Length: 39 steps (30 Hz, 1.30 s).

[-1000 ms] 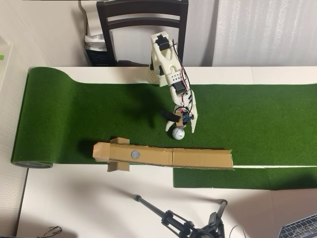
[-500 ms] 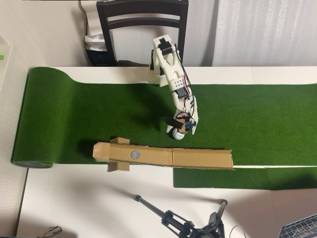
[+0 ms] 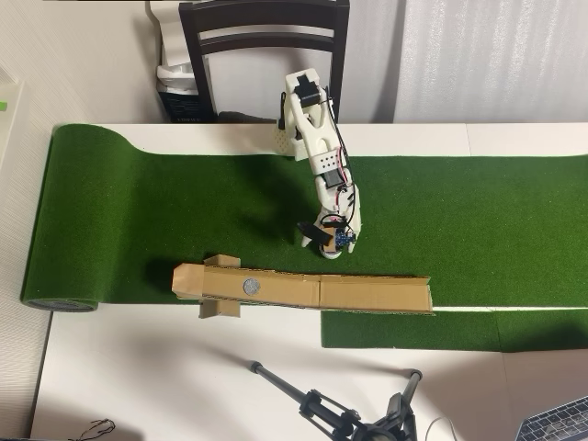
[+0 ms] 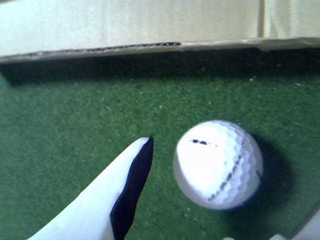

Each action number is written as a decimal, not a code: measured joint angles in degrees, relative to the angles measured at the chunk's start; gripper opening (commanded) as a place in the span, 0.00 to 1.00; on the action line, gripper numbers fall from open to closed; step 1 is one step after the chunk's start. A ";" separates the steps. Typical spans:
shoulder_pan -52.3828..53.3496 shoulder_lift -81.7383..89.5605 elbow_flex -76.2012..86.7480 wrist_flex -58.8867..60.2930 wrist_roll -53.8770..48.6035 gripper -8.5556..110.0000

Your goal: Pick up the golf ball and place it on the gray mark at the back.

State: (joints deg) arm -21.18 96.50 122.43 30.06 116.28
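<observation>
The golf ball (image 4: 218, 164) rests on the green turf mat (image 3: 138, 211), near the mat's front edge and just behind the tan cardboard channel (image 3: 367, 294) that runs along that edge. In the overhead view the arm covers most of the ball. The gripper (image 4: 210, 200) is lowered around the ball with its jaws apart: in the wrist view one white finger (image 4: 100, 205) with a dark pad lies just to the left of the ball, with a strip of turf visible between them, and only a sliver of the other finger appears at the lower right corner. The ball is not yet clamped. The main risk is uneven closure: if the left finger makes contact first, the ball is likely to roll on the turf toward the cardboard wall and out of the jaws. A grip above the ball's widest part may squeeze it out downward. The gray mark (image 3: 249, 286) lies inside the channel, well to the left of the gripper in the overhead view; a weak hold could drop the ball while crossing the wall.
</observation>
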 measured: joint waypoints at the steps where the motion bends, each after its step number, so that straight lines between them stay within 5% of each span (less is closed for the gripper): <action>1: 0.00 0.00 -0.18 0.79 -0.18 0.54; 39: -1.49 -5.98 -7.73 3.96 -0.62 0.54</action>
State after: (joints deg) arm -22.68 90.53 114.70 34.01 115.66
